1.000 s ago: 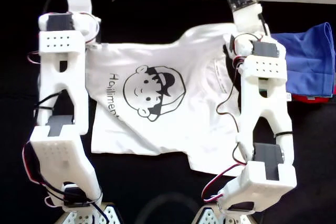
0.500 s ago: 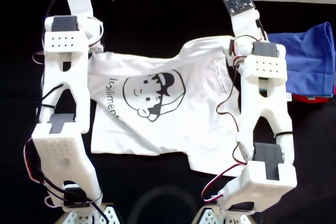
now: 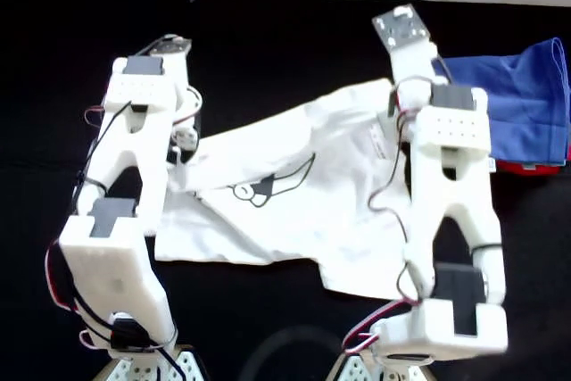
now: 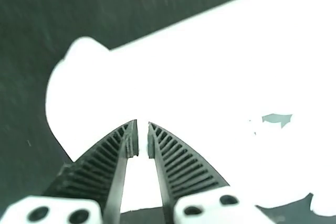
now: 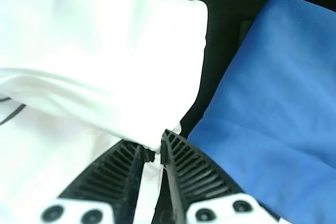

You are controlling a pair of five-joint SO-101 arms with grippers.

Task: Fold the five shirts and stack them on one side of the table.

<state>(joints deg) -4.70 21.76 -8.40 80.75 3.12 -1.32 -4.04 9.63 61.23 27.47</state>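
The black table point(image 3: 268, 60) carries the white shirt point(image 3: 294, 220) in its middle, with the far edge lifted. At the table's right side a blue shirt point(image 3: 526, 104) lies on a red one point(image 3: 526, 167). The left gripper point(image 4: 142, 139) and the right gripper point(image 5: 156, 153) each pinch white cloth, jaws almost closed. The black print point(image 3: 268, 186) is half covered and no writing is readable.

The white fabric shirt point(image 3: 294, 220) bore a black line-drawn cartoon face point(image 3: 268, 186), of which folds hid a good part. The folded fabric shirt point(image 3: 522, 100) next to it was plain blue, and a thin strip of cloth point(image 3: 526, 168) at its edge was red. The flat table covering point(image 3: 268, 51) was solid black. The moulded plastic left arm point(image 3: 134, 167) and right arm point(image 3: 451, 185) were white, with black motor blocks and red, black and white wires. The ribbed fingers of the left gripper point(image 4: 142, 124) and the right gripper point(image 5: 153, 141) were black.
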